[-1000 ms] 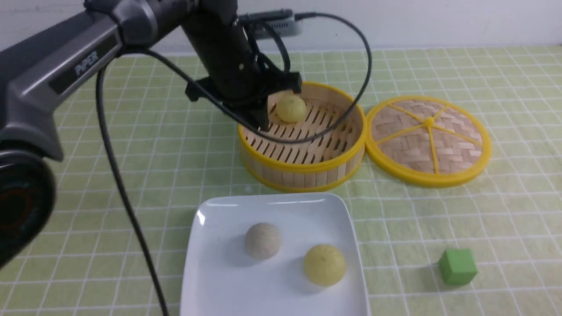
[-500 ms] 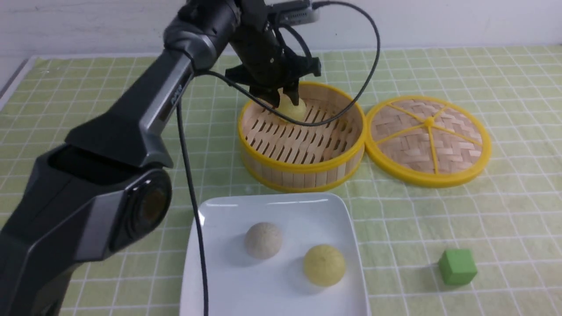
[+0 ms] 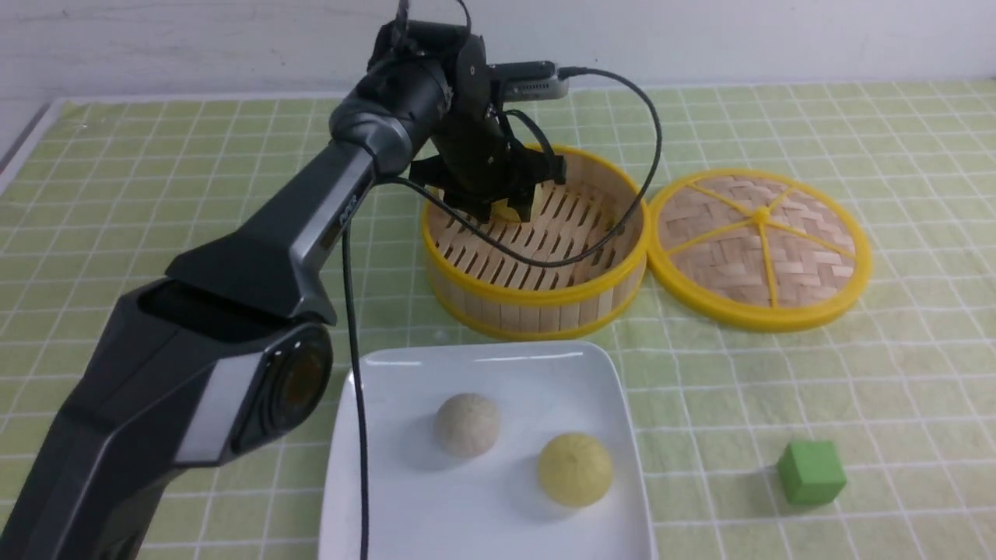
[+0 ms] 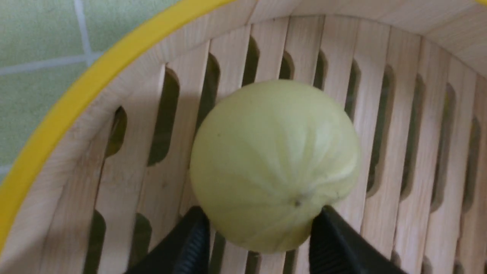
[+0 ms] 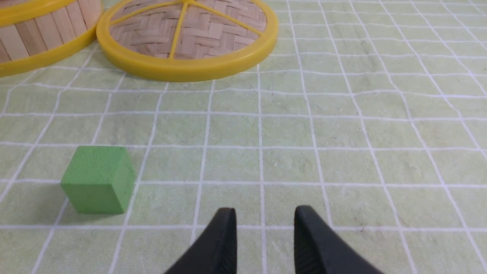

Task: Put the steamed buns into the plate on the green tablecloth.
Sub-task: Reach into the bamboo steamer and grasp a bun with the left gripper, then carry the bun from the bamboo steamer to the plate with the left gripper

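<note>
The green tablecloth (image 3: 895,389) fills most of the front frame, a pale wall (image 3: 739,39) along its top; compared with half a second earlier, the left pincer (image 3: 512,214) sits lower in the upper middle of the frame; its fingers stand apart, open, at either side of the yellow bun (image 4: 274,163) in the steamer (image 3: 537,297); the other yellow bun (image 3: 576,470) and the greyish bun (image 3: 467,425) lie on the plate (image 3: 420,513), bottom centre.
</note>
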Robot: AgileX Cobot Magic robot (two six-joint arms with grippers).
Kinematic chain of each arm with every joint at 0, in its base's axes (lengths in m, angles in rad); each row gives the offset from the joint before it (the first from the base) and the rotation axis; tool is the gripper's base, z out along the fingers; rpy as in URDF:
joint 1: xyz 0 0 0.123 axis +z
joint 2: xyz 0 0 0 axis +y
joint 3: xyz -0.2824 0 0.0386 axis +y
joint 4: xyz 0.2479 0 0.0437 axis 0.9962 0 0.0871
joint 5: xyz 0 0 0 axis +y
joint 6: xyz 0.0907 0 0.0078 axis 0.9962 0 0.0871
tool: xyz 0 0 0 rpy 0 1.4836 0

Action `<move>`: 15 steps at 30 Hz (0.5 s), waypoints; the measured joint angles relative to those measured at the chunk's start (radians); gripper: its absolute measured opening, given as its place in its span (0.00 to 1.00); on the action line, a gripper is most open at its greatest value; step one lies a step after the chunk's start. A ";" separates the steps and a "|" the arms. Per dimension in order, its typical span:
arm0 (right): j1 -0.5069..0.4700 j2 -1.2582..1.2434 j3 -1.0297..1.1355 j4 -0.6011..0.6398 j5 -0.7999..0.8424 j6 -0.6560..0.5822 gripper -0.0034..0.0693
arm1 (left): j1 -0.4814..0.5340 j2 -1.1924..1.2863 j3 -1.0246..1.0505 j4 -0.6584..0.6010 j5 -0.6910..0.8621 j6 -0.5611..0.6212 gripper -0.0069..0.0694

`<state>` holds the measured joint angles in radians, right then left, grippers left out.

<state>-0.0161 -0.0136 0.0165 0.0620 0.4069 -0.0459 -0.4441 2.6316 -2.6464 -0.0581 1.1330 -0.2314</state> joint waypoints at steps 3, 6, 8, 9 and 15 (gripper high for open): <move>0.000 0.000 0.000 0.000 0.000 0.000 0.38 | -0.001 0.005 -0.005 0.006 0.003 0.001 0.25; 0.000 0.000 0.000 0.000 0.000 0.000 0.38 | -0.001 0.006 -0.007 0.005 0.003 0.001 0.13; 0.000 0.000 0.000 0.000 0.000 0.000 0.38 | -0.001 0.002 -0.007 0.005 0.016 0.001 0.12; 0.000 0.000 0.000 0.000 0.000 0.000 0.38 | -0.001 -0.006 -0.007 0.005 0.033 0.001 0.12; 0.000 0.000 0.000 0.000 0.000 0.000 0.38 | 0.000 -0.127 -0.002 0.074 0.105 0.029 0.12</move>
<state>-0.0161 -0.0136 0.0165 0.0620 0.4069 -0.0459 -0.4444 2.5042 -2.6487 0.0157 1.2382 -0.2027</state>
